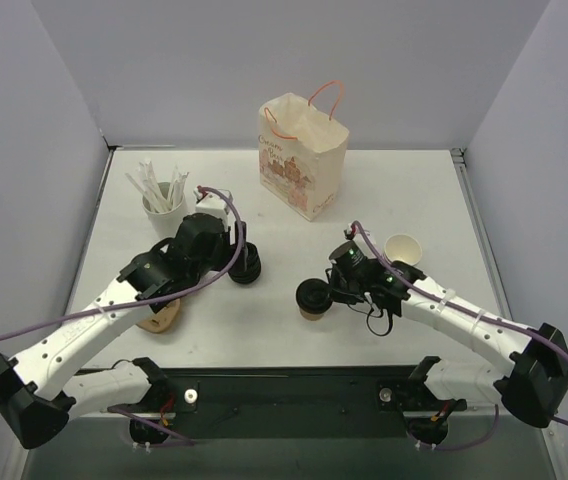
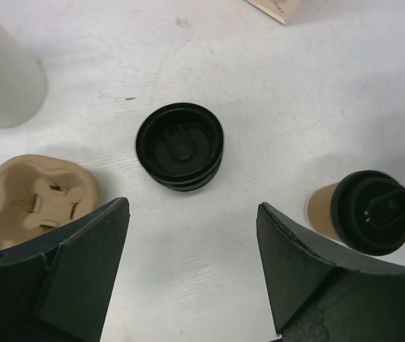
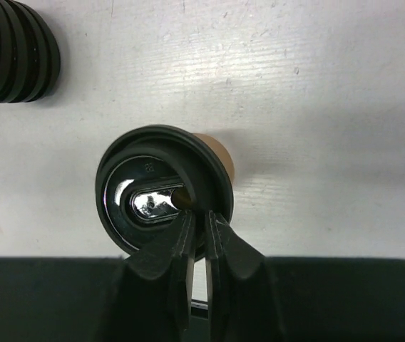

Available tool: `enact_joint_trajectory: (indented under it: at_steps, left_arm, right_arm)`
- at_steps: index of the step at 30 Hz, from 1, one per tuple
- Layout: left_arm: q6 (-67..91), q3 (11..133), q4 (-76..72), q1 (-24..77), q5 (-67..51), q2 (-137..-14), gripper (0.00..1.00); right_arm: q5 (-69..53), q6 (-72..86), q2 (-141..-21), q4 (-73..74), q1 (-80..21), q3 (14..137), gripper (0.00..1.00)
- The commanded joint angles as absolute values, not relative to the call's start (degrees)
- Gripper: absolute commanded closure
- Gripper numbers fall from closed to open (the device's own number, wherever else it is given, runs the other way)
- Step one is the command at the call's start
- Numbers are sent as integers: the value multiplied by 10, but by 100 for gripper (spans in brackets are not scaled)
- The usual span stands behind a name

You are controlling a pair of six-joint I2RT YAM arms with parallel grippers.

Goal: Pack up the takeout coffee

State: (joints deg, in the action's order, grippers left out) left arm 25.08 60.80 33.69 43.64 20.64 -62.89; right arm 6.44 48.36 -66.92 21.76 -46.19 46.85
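Note:
The takeout coffee [image 1: 313,298], a brown paper cup under a black lid [image 3: 161,189], stands near the table's middle. My right gripper [image 3: 201,218] comes at it from the right, and its fingers [image 3: 223,242] are pinched on the lid's near rim. The same right gripper [image 1: 334,292] sits just right of the cup in the top view. My left gripper [image 2: 192,208] hangs wide open over bare table, with nothing between its fingers. The takeout coffee [image 2: 368,211] shows at its right, and a stack of black lids [image 2: 180,145] lies just ahead of it.
A paper bag [image 1: 304,156] with orange handles stands open at the back. A white cup of stirrers [image 1: 164,196] is back left, and a lidless paper cup [image 1: 404,248] is behind the right arm. A pulp cup carrier [image 2: 37,199] lies beside the left arm.

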Motion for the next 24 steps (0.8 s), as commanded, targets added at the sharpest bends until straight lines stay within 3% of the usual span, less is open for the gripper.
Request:
enact_joint_trajectory:
  at_steps: [1,4,11,17,24]
  left_arm:
    - [207,585,384,433,279,-576,18]
    - [190,563,389,432,298,-543,18]
    - [175,517,383,432,315,-476,18]
    - [171,507,376,434,313,-446,19]
    - [170,507,378,434,330,-442,19]
  right_arm:
    - [122,476,-690,264,-465,510,93]
    - [132,465,-706,270,-465,530,100]
    - [188,396,-736,302,-452,604,100]
    - [202,304,-782,306,-358,670,100]
    - [131,263,-865,278,-263,725,100]
